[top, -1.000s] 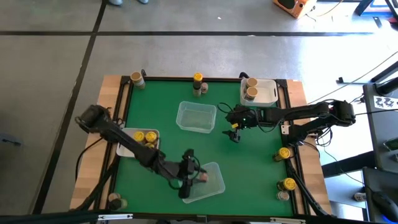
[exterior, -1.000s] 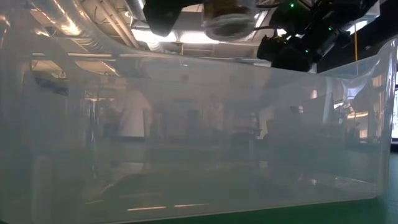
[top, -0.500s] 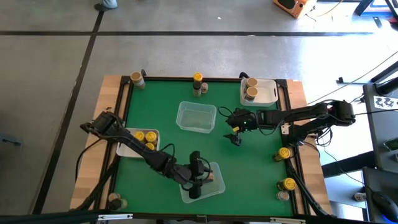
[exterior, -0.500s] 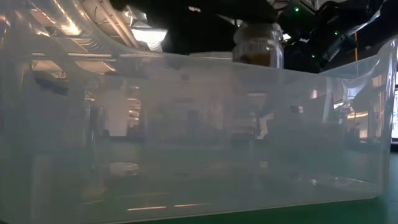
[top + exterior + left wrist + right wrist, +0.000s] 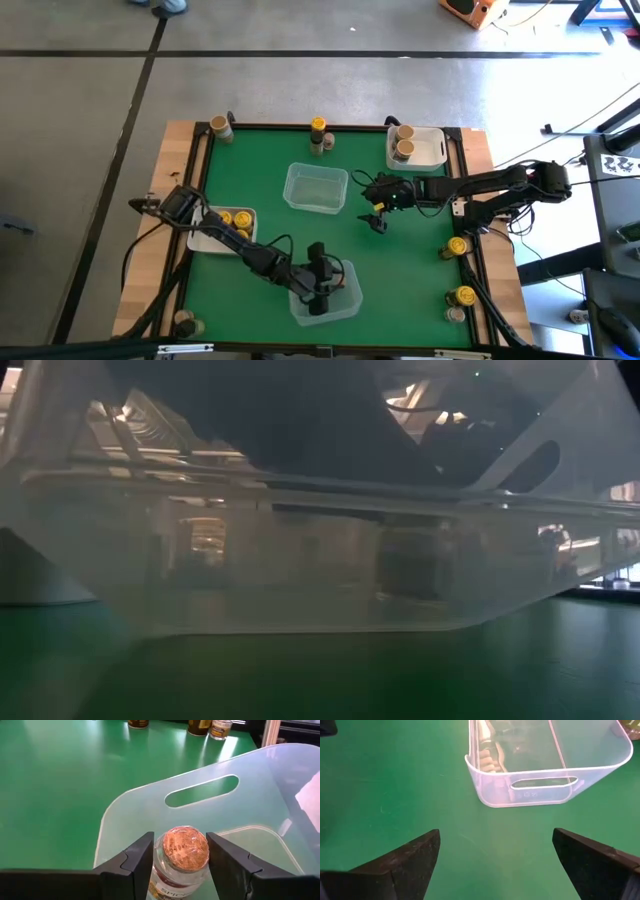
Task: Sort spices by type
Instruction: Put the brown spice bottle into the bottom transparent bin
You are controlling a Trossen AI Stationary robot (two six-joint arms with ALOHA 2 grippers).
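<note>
Gripping a spice jar (image 5: 184, 857) with a pinkish-brown lid, the left gripper (image 5: 318, 285) reaches down into the clear plastic tub (image 5: 343, 305) near the front edge of the tabletop (image 5: 260, 175). In the left wrist view the two dark fingers (image 5: 134, 860) press against either side of the jar, just under its lid, and the jar hangs upright over the tub's floor, close to the wall with the slotted handle. In the low view the tub (image 5: 300, 560) looks tilted, one end lifted off the green mat; the jar shows only as a dim shape through its wall.

A second clear tub (image 5: 316, 188) sits near the middle of the tabletop, and the right gripper (image 5: 378, 208) hovers just beside it, on its right-hand side, with its jaws spread wide and nothing between them. The right wrist view looks past those fingers at this tub (image 5: 545, 765) standing flat on the mat.

A white tray (image 5: 205, 238) at the left edge carries yellow-lidded jars (image 5: 232, 219). Another white tray (image 5: 430, 148) at the back right corner holds two tan-lidded jars (image 5: 403, 142). Single jars stand around the rim: one at the back left corner (image 5: 221, 127), a yellow-lidded one at the middle of the back edge (image 5: 318, 126), two yellow-lidded ones along the right edge (image 5: 458, 246) (image 5: 465, 296), and one at the front left corner (image 5: 184, 322).
</note>
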